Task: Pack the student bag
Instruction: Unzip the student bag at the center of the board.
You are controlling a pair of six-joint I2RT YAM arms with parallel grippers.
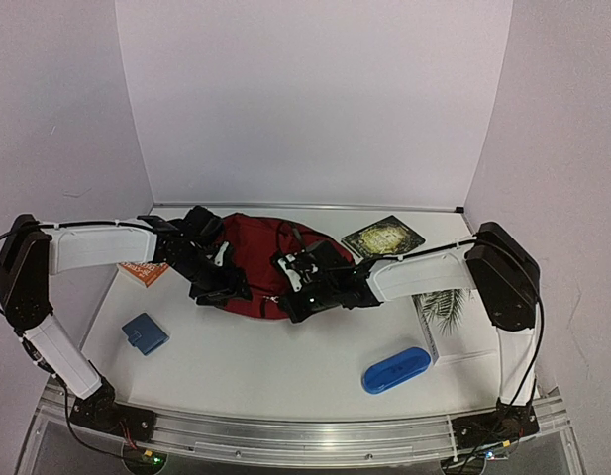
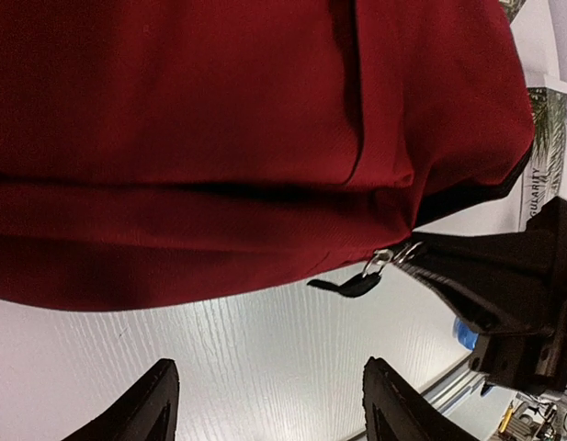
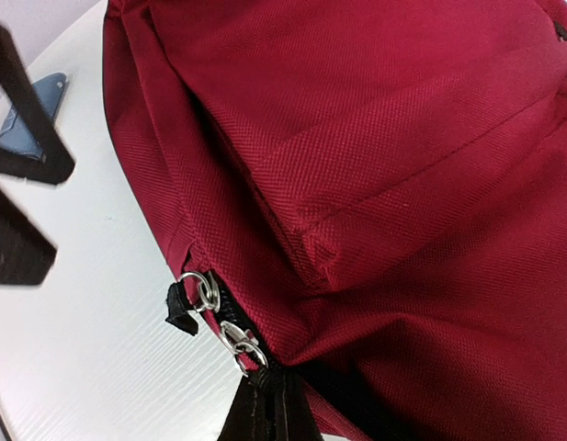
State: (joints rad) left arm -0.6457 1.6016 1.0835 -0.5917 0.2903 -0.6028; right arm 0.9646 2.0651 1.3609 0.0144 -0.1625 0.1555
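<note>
Student bag: we see the student bag (image 1: pixel 255 242) lying flat at the middle of the desk (image 1: pixel 265 366), nearer the far edge.
Right pincer: the right pincer (image 3: pixel 263 390) is closed tight on one zip pull (image 3: pixel 242 342) at the bag's near side.
Left pincer: the left pincer (image 2: pixel 269 367) stands well open with nothing in it, over bare desk just beside the bag's near edge.
Done: very little, we judge. The zip looks closed, its two pulls sit side by side, and we cannot see into the bag.
Left: opening the zip, loading the five loose things, then closing up.
Bags: one.
Zip pulls: two, the held one and a free zip pull (image 3: pixel 187 299) with a black tab.
Books: three. The orange book (image 1: pixel 139 272) is at the left edge, partly under the left arm. The dark book (image 1: pixel 383 237) is toward the far right corner. The white book (image 1: pixel 449 322) lies along the right edge.
Blue cases: two. The small blue case (image 1: pixel 145 333) is toward the near left corner. The oblong blue case (image 1: pixel 395 369) is by the near edge, right of middle.
Pincers: two.
</note>
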